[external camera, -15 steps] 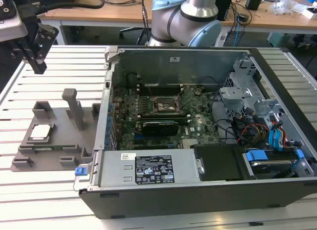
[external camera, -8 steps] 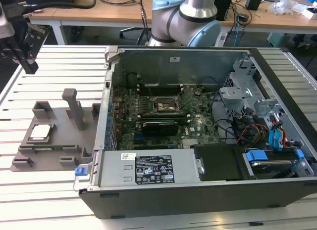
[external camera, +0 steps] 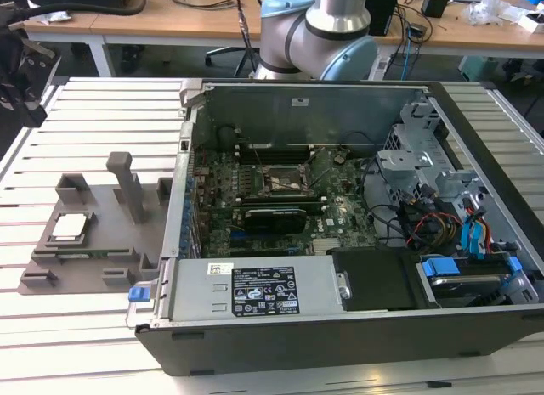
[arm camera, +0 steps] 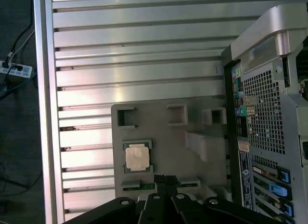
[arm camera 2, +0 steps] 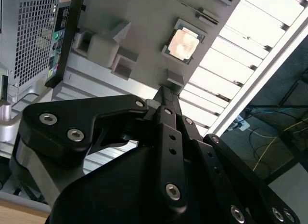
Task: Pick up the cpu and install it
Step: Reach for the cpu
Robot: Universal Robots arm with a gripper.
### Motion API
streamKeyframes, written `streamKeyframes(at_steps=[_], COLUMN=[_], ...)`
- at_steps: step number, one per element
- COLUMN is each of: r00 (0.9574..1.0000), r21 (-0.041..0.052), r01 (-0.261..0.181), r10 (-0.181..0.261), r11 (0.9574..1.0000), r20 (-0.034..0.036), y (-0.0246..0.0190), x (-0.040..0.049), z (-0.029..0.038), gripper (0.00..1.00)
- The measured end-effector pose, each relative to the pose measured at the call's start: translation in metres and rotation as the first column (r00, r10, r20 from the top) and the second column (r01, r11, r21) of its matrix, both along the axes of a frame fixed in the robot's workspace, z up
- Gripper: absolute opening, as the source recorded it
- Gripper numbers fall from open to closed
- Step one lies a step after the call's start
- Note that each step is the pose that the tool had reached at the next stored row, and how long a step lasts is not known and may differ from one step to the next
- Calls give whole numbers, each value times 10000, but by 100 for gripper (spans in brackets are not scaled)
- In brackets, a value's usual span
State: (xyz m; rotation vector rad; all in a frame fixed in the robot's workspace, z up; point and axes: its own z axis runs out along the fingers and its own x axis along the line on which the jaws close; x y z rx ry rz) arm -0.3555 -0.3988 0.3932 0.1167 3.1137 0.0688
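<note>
Gripper [arm camera 2: 163,91] jaws pressed together, empty, near cpu [external camera: 70,228] in grey holder [external camera: 102,238]. In exterior view, cpu at 9 o'clock of computer case [external camera: 340,344]. Advice: spread jaws, centre over chip, pinch edges level.

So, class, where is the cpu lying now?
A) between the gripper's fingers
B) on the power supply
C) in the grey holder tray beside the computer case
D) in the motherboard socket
C: the cpu lies in a recess of the grey holder tray, on the exterior view's left of the computer case, apart from the gripper.
</note>
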Motion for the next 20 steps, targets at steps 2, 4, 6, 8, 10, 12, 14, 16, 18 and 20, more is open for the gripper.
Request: streamKeyframes(at_steps=[2, 4, 6, 8, 10, 12, 14, 16, 18, 20], r00=[10000, 10000, 10000, 10000, 10000, 10000, 10000, 10000, 10000, 10000], r21=[0, 0, 0, -1, 0, 0, 0, 0, 0, 0], r01=[0, 0, -1, -1, -2, -1, 0, -1, 0, 0], r10=[0, 0, 1, 1, 2, 1, 0, 1, 0, 0], r11=[10000, 10000, 10000, 10000, 10000, 10000, 10000, 10000, 10000, 10000], r20=[0, 0, 0, -1, 0, 0, 0, 1, 1, 1], y=[0, 0, 0, 0, 0, 0, 0, 0, 0, 0], x=[-70, -109, -161, -175, -178, -180, -180, -180, -181, -181], z=[0, -1, -1, -1, -1, -1, -1, -1, -1, -1], gripper=[11, 11, 11, 11, 11, 11, 11, 11, 11, 11])
